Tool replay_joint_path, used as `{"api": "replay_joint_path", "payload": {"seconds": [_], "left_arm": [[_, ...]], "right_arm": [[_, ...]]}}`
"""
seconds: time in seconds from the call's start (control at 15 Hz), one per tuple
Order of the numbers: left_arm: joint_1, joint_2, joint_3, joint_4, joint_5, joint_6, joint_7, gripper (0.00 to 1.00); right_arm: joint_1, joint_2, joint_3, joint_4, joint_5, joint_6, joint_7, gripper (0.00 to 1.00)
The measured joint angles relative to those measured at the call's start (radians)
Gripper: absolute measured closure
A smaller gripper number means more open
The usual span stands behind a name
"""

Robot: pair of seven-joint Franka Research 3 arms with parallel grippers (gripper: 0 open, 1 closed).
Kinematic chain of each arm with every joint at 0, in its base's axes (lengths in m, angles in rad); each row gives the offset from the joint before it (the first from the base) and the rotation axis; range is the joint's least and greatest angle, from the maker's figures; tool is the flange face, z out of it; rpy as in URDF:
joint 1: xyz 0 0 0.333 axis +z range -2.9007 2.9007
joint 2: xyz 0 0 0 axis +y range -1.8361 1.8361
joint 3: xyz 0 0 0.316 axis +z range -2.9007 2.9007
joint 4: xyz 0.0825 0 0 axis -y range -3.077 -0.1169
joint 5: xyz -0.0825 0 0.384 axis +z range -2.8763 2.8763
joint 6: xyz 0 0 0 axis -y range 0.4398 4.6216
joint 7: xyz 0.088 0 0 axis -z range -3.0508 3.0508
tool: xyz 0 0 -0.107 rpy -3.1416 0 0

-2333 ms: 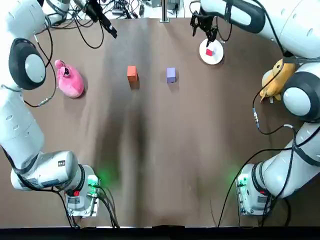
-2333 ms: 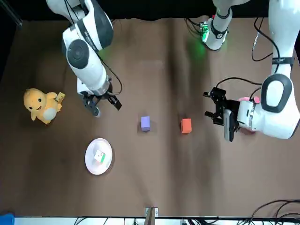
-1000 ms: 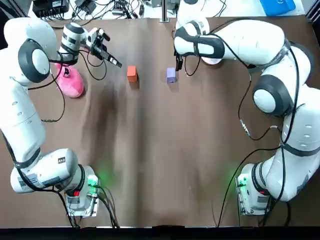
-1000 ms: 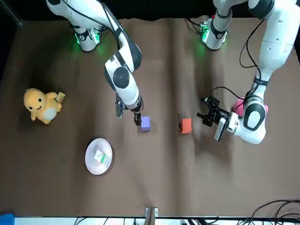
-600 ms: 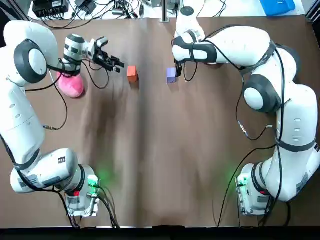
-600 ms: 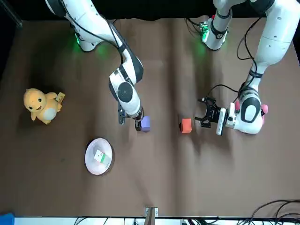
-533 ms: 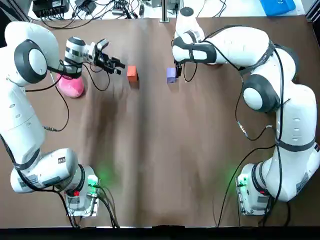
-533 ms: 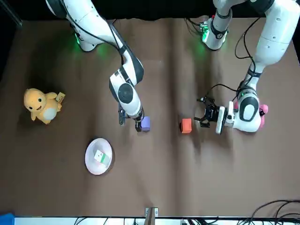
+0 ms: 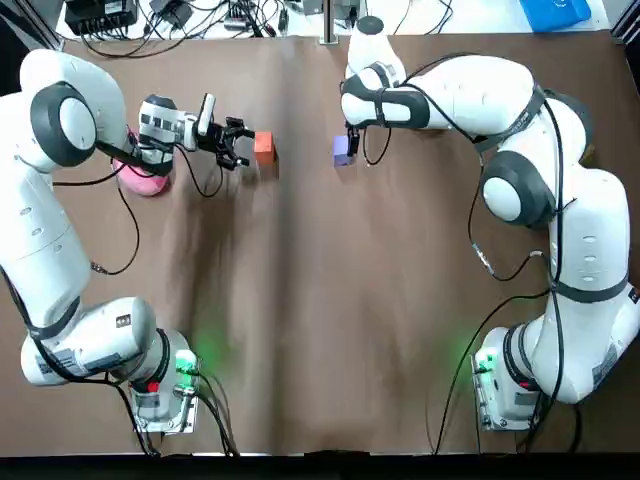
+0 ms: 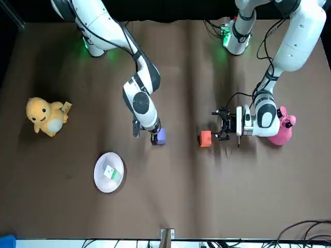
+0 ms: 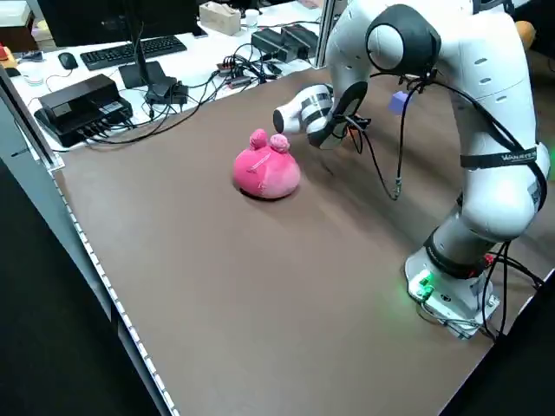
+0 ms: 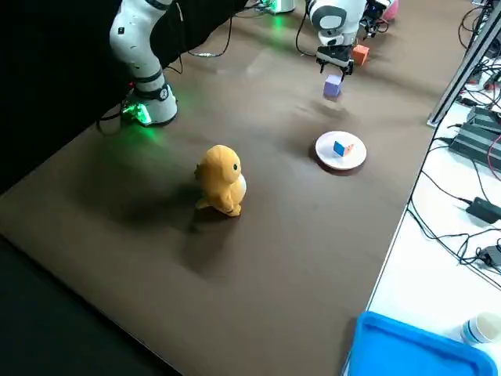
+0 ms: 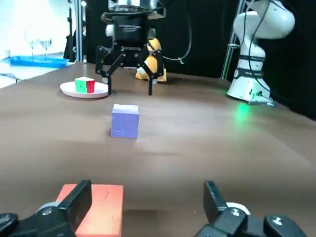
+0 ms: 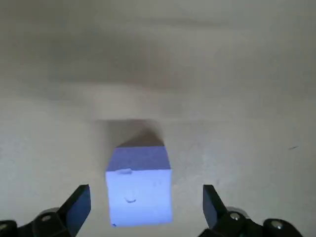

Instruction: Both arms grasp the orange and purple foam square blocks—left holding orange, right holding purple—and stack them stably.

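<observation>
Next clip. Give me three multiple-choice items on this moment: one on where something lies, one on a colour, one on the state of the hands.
1. Where does the pink plush toy lie?
A) on the robot's left side
B) in a bowl
C) on the robot's right side

2. What colour is the block that the right hand straddles?
A) orange
B) purple
C) green

3. How do the left hand and the right hand stand?
A) both shut on blocks
B) both open
C) one open, one shut

Answers:
1 A: the top view shows it beside the left hand's wrist.
2 B: the purple block sits between its fingers in the right wrist view.
3 B: both wrist views show the fingers spread, and the orange block is not yet gripped.
</observation>
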Motion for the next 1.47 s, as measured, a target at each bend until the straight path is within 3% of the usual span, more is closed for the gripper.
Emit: {"api": "replay_joint_path", "payload": {"seconds": [0.27,1.33,1.4,1.47], "left_arm": [[0.0,0.035,-0.002,0.008,-0.014,-0.002,0.185,0.0],[-0.003,0.124,-0.004,0.086,-0.162,-0.035,0.183,0.0],[-0.006,0.136,-0.004,0.088,-0.164,-0.035,0.185,0.0],[-0.011,0.154,-0.004,0.096,-0.166,-0.035,0.187,0.0]], "right_arm": [[0.004,0.026,0.0,0.025,0.0,0.022,0.017,0.0],[0.033,0.084,0.001,0.042,-0.001,0.069,0.025,0.0],[0.035,0.086,0.001,0.042,-0.001,0.069,0.025,0.02],[0.035,0.088,0.0,0.042,-0.001,0.07,0.025,0.11]]}}
